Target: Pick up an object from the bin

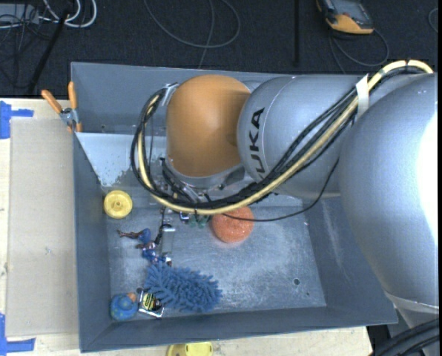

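Observation:
My gripper [164, 232] pokes out from under the arm's wrist in the left middle of the bin, as a slim metal part pointing down. Just left of it lies a small thin red and blue thing [136, 235]. Directly below its tip sits a small blue piece [159, 257], at the top of a shaggy blue mop-like thing [182, 288]. An orange ball [233, 227] rests close to the gripper's right, partly under the arm. A yellow round disc [118, 204] lies up and to the left.
A small blue round thing [122, 306] and a little yellow and black tape measure [151, 302] lie in the bin's front left corner. The arm with its orange cover and cables hangs over the bin's back and right half.

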Robot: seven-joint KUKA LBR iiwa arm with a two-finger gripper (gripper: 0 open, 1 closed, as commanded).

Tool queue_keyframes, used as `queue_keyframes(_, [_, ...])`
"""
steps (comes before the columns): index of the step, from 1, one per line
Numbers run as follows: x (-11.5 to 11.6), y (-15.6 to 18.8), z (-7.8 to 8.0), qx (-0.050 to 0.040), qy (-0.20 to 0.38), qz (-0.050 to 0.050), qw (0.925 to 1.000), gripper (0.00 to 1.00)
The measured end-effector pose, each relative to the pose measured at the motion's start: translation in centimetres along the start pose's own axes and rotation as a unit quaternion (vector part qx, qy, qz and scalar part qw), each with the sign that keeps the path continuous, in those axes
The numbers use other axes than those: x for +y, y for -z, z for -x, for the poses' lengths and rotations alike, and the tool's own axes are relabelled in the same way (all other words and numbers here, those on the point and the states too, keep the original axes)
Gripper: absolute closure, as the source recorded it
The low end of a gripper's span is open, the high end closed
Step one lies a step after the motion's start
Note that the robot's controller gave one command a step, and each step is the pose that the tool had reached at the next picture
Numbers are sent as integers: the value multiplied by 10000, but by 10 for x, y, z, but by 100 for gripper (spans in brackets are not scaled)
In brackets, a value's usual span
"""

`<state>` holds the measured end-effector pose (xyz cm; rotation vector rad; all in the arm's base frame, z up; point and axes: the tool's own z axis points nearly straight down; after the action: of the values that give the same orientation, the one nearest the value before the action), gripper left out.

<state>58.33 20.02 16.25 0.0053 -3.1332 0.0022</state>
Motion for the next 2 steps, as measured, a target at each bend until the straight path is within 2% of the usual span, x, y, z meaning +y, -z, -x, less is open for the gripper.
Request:
queue_keyframes(1, [-1,5,2,-37,-19,7,10000,0])
queue_keyframes(2, [-10,-23,-14,-84,502,18,9987,0])
